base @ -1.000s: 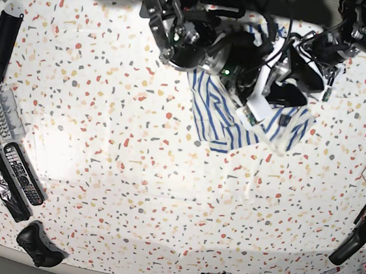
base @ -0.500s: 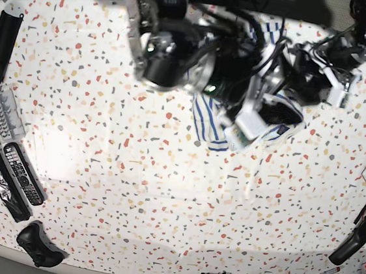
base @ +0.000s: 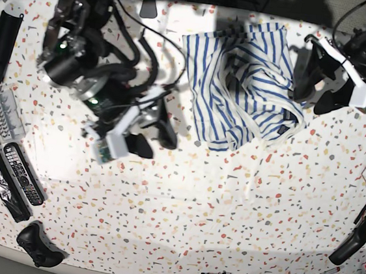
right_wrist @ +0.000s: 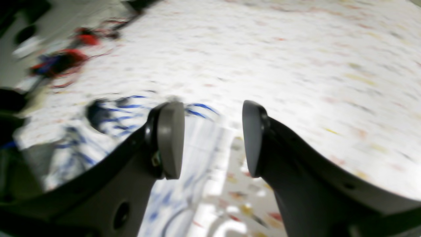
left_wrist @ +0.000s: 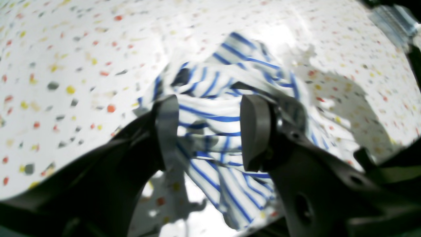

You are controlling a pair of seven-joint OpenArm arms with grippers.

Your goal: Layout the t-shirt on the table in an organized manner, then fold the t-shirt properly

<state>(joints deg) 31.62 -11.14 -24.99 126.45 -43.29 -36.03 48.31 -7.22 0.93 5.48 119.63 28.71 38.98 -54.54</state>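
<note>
Base view shows the t-shirt lying crumpled on the table, bunched toward the far edge at about one o'clock from the table's middle. Its long axis runs roughly from twelve to six o'clock, with a loose tail of cloth trailing toward six. Nothing about it is spread flat yet, so the layout step looks barely begun.

The left gripper sits at three o'clock of the heap, just beside its edge, jaws spread and holding nothing. The left wrist view looks down at a slant between those fingers onto striped folds, so the cloth lies directly ahead of the jaws. The right gripper hangs at about eight o'clock of the shirt, apart from it, jaws also spread and empty; in the right wrist view the striped cloth shows only off to nine o'clock, blurred.

The left arm is plainly the nearer one, and I judge it better placed to take an edge first, while the right must swing toward two o'clock to reach the opposite side.

The speckled tabletop is flat and largely bare from four to eight o'clock of the shirt, giving room to draw the cloth out. Remote controls lie at the nine o'clock rim, well apart.
</note>
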